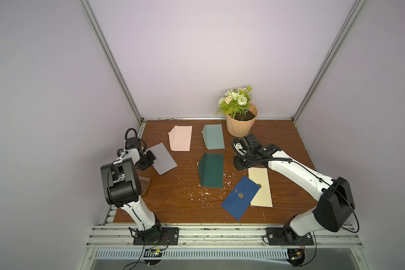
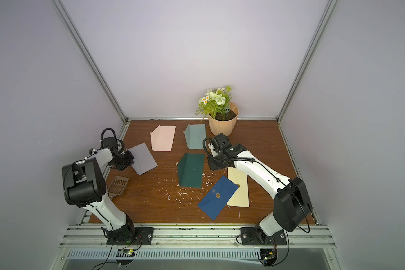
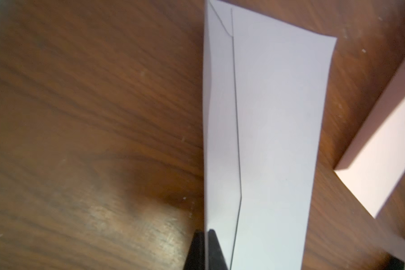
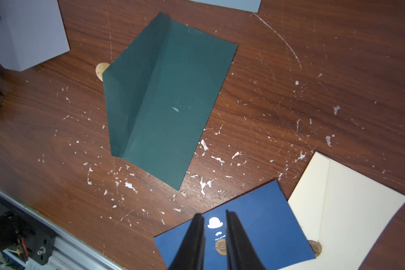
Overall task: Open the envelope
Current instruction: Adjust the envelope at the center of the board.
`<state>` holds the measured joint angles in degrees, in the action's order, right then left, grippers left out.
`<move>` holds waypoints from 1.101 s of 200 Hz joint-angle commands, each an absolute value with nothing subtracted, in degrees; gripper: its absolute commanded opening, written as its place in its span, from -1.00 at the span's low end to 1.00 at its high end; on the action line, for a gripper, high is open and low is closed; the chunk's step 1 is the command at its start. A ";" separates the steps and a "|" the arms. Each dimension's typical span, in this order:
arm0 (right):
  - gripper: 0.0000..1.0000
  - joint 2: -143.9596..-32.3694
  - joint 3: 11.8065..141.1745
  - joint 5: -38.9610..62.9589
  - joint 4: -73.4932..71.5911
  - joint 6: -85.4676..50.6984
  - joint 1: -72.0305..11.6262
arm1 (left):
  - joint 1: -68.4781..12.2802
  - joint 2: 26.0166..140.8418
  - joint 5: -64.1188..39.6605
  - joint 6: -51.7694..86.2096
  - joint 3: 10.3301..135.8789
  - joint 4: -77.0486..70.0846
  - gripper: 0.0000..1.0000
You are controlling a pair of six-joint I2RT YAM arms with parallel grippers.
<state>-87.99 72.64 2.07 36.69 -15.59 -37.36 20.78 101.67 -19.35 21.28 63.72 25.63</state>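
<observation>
A grey envelope (image 1: 164, 159) (image 2: 143, 159) lies at the left of the wooden table (image 1: 173, 210). My left gripper (image 1: 150, 161) (image 2: 128, 161) is at the envelope's left edge. In the left wrist view the gripper (image 3: 207, 232) is shut on the envelope's flap (image 3: 220, 128), with a thin paper edge pinched between the black fingertips. The envelope body (image 3: 278, 117) stretches away beside it. My right gripper (image 1: 239, 163) (image 2: 214, 163) hangs over the table right of centre. Its jaws (image 4: 214, 216) are slightly open and hold nothing, with a blue sealed envelope (image 4: 262, 224) lying below them.
Pink (image 1: 180, 138), pale teal (image 1: 213, 138) and dark green (image 1: 211, 170) envelopes lie with flaps lifted. Blue (image 1: 240, 198) and cream (image 1: 261, 188) envelopes overlap at the front right. A flower pot (image 1: 241, 125) stands at the back. A beige slotted scoop (image 2: 118, 185) lies by the left arm.
</observation>
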 commanded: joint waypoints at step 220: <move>-0.55 -90.11 76.73 1.34 36.30 -14.41 -37.09 | 15.13 85.61 -21.99 18.92 59.69 42.11 -0.99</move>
